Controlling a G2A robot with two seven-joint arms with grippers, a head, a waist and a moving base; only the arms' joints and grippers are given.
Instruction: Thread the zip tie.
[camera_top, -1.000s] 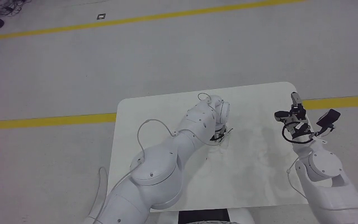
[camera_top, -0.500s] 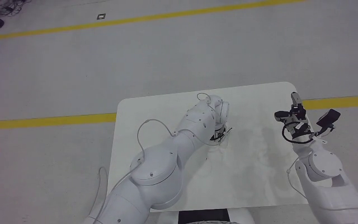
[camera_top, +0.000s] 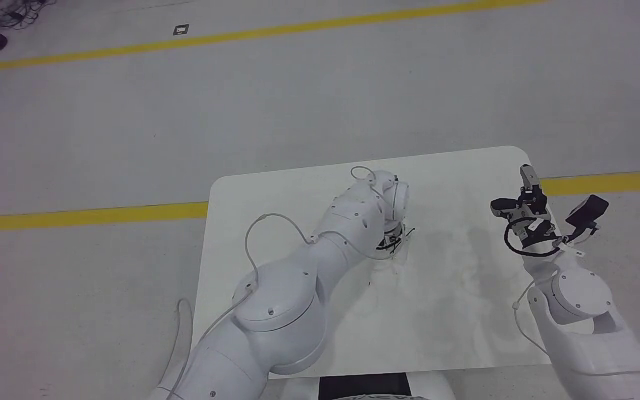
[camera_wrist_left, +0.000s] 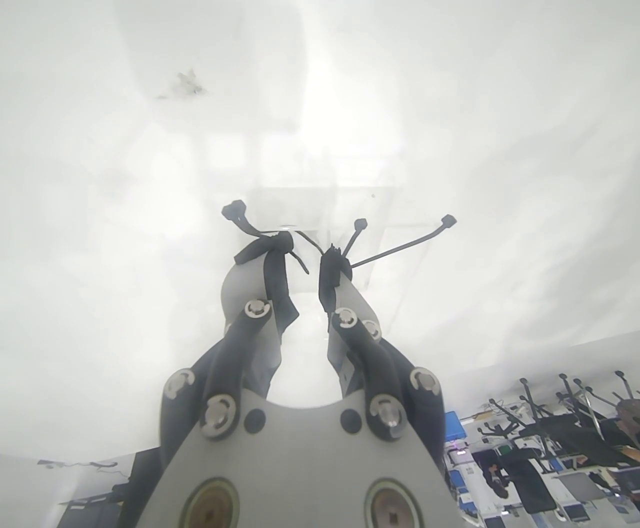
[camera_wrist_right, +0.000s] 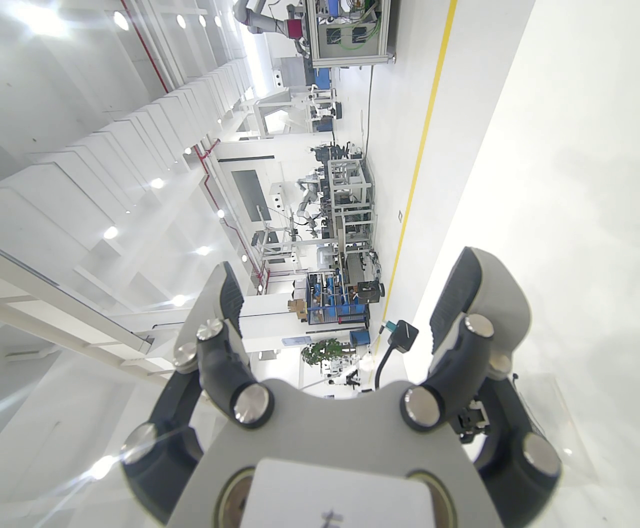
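The jaws of the left gripper stand a little apart, their tips down at the counter. A thin black strap crosses the narrow gap between them, and I cannot tell whether it is gripped. The jaws of the right gripper are spread wide with nothing between them.

The white counter carries everything. The left arm stretches from the counter's near edge to about its middle, where the left gripper points down at the surface. The right arm stands off the counter's right edge. Its gripper is by that edge near the far corner, facing away from the counter toward the room.

Three black zip ties lie bunched at the counter's middle, right at the left gripper's tips. One tie drapes over one jaw tip, with its head just past it. The other two fan out from the other jaw tip, their heads apart from each other on the counter. A small pale fleck lies on the counter, well apart from the ties.
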